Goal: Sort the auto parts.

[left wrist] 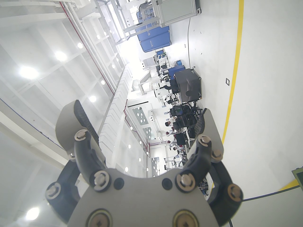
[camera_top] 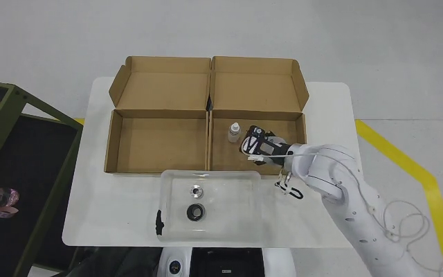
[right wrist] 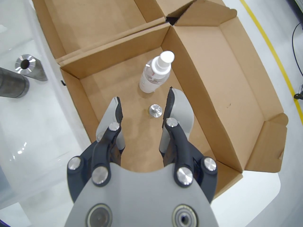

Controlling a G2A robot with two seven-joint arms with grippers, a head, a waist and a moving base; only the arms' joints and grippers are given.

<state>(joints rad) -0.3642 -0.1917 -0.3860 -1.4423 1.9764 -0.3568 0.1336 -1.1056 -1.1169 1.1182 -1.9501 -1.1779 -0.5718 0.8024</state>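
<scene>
My right gripper (right wrist: 143, 106) (camera_top: 253, 143) hangs open over the right cardboard box (camera_top: 294, 124) (right wrist: 227, 76). On that box's floor, below the fingers, lies a small round metal part (right wrist: 155, 110). A small white spray bottle (right wrist: 156, 72) (camera_top: 234, 131) stands upright just beyond it. In the clear plastic bin (camera_top: 173, 228) lie a small silver metal part (camera_top: 197, 190) (right wrist: 24, 63) and a dark ring-shaped part (camera_top: 197, 212). My left gripper (left wrist: 139, 119) is open, with nothing between its fingers, pointing up into the room.
The left cardboard box (camera_top: 114, 142) holds nothing. Both boxes have their lids folded back. A small black item (camera_top: 158, 224) sits at the bin's left edge. A dark cylinder (right wrist: 10, 86) lies in the bin near the silver part. The white table (camera_top: 90, 208) has bare room at the left.
</scene>
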